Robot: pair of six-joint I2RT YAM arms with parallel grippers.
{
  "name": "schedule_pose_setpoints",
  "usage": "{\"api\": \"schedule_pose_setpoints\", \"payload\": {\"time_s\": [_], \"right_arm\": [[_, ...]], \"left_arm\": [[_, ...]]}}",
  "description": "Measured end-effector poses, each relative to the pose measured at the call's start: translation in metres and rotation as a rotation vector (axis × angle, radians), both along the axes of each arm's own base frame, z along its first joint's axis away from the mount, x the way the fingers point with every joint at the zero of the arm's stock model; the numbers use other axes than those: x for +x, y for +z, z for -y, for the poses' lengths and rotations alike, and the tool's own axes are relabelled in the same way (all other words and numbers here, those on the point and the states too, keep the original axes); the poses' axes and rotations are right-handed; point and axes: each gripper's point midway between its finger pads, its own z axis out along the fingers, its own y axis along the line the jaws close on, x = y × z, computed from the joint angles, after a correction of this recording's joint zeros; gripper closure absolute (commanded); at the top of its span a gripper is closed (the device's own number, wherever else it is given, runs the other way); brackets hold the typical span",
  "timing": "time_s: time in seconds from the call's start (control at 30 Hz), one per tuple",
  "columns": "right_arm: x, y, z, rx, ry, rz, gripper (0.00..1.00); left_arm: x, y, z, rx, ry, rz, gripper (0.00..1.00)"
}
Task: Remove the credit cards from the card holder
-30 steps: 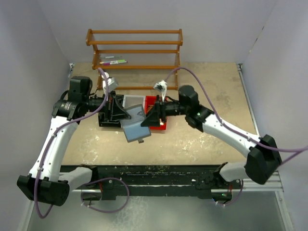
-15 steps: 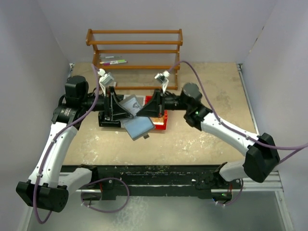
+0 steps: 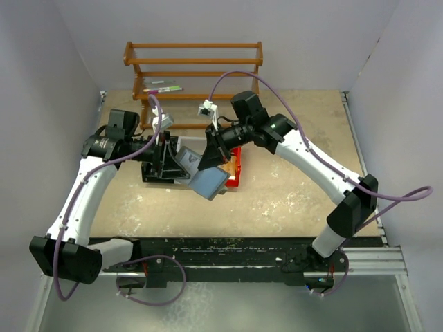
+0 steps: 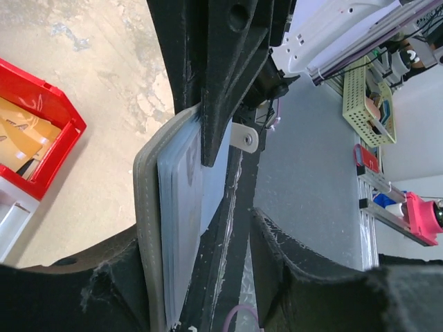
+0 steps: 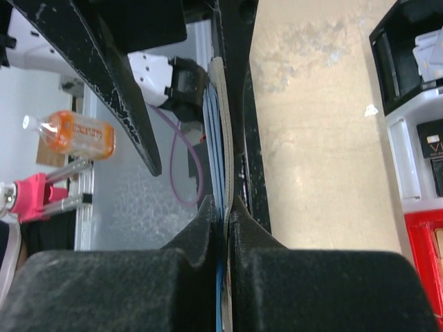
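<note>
The grey-blue card holder (image 3: 209,182) hangs half-open above the table, between the two grippers. My right gripper (image 3: 210,158) is shut on one panel of the card holder (image 5: 219,83), pinching it together with the blue credit cards (image 5: 213,138) edge-on. My left gripper (image 3: 168,158) is open around the other side. In the left wrist view the card holder (image 4: 144,207) and the stacked credit cards (image 4: 181,200) lie against one finger (image 4: 83,290) of the left gripper (image 4: 197,235). A clear gap separates them from the other finger (image 4: 311,277).
A row of black (image 3: 152,174), white and red bins (image 3: 236,166) sits right under the grippers. The red bin (image 4: 41,135) holds orange cards. A wooden rack (image 3: 194,69) with pens stands at the back. Grey walls close in both sides.
My right gripper has shut on the card holder and its arm has swung toward the back. My left gripper has let go and opened. The holder has shifted a little to the right.
</note>
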Motion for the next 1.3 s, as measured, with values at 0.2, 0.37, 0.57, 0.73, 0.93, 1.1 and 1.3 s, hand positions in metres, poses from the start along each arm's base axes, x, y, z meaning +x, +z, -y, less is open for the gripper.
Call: {"api": "schedule_pose_setpoints", "payload": {"time_s": [0.2, 0.37, 0.57, 0.73, 0.93, 1.1, 1.3], "right_arm": [[-0.008, -0.003, 0.006, -0.046, 0.047, 0.013, 1.0], [-0.01, -0.001, 0.008, -0.052, 0.06, 0.023, 0.88], [-0.005, -0.006, 0.007, -0.033, 0.038, 0.012, 0.43], [0.025, -0.008, 0.038, 0.045, -0.175, -0.006, 0.18], [0.053, 0.052, 0.081, 0.229, -0.487, 0.119, 0.31], [0.045, 0.102, 0.082, 0.385, -0.539, 0.17, 0.36], [0.024, 0.085, 0.034, 0.404, -0.436, 0.057, 0.42]], "left_arm": [[-0.001, -0.003, -0.001, 0.007, -0.009, 0.023, 0.67], [0.002, -0.006, -0.001, 0.005, -0.006, 0.028, 0.91], [0.004, -0.008, 0.0, -0.005, 0.009, -0.004, 1.0], [0.016, -0.002, -0.007, -0.023, 0.074, -0.033, 1.0], [0.043, 0.013, -0.027, -0.07, 0.212, -0.092, 1.0], [0.055, 0.019, -0.029, -0.079, 0.278, -0.115, 1.0], [0.058, 0.019, -0.029, -0.085, 0.32, -0.141, 1.0]]}}
